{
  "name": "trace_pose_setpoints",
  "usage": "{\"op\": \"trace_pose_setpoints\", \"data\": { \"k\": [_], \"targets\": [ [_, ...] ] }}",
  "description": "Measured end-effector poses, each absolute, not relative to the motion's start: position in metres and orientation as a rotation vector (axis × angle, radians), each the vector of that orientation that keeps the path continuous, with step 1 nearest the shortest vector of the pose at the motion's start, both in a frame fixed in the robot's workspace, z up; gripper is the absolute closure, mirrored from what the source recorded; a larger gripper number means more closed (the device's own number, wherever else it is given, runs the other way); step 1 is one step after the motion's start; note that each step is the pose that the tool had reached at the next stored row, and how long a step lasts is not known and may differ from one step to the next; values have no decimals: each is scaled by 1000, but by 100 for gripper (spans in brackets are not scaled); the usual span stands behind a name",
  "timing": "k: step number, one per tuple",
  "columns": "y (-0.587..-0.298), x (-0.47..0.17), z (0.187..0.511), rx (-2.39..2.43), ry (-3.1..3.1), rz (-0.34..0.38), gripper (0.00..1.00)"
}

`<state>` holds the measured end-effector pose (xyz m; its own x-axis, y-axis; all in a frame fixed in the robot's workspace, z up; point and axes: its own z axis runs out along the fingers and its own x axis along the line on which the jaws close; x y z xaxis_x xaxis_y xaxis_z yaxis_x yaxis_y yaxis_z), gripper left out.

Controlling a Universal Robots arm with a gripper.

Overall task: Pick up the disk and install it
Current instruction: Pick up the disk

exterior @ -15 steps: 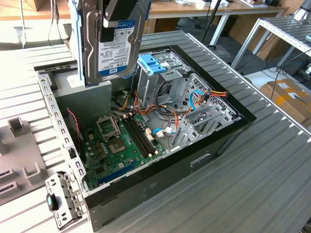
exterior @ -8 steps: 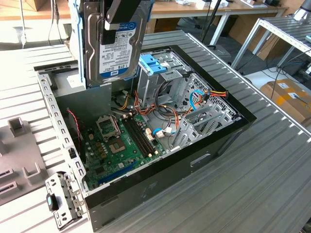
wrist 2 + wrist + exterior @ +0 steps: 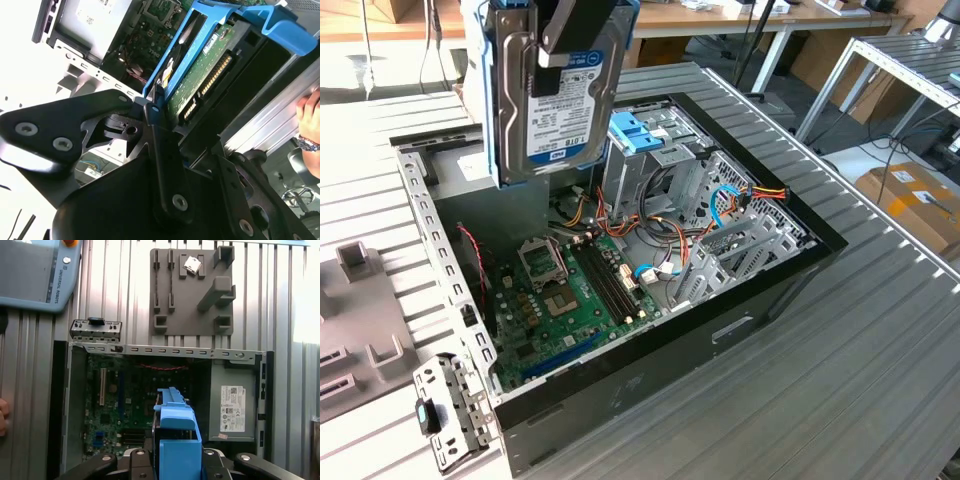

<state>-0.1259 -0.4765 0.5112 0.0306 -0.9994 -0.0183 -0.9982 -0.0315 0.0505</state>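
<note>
Exterior view: the gripper (image 3: 572, 45) grips the disk (image 3: 560, 110) upright above the open computer case (image 3: 720, 330), where a tilted descent could snag cables (image 3: 650, 225) or strike the drive cage (image 3: 665, 160).

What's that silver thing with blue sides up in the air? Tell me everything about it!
That is the disk, a flat silver metal box with a white-and-blue label and blue plastic rails along its sides. In the second wrist view its other face shows a green circuit board with a row of gold contacts. It stands on edge, lifted above the open computer case. The gripper holds it from above, its black fingers clamped on it.
</note>
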Motion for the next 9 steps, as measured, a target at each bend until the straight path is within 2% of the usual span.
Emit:
{"op": "trace_pose_setpoints", "data": {
  "k": [9],
  "targets": [
    [-484, -126, 510, 2238, -2170, -75, 64]
  ]
}}
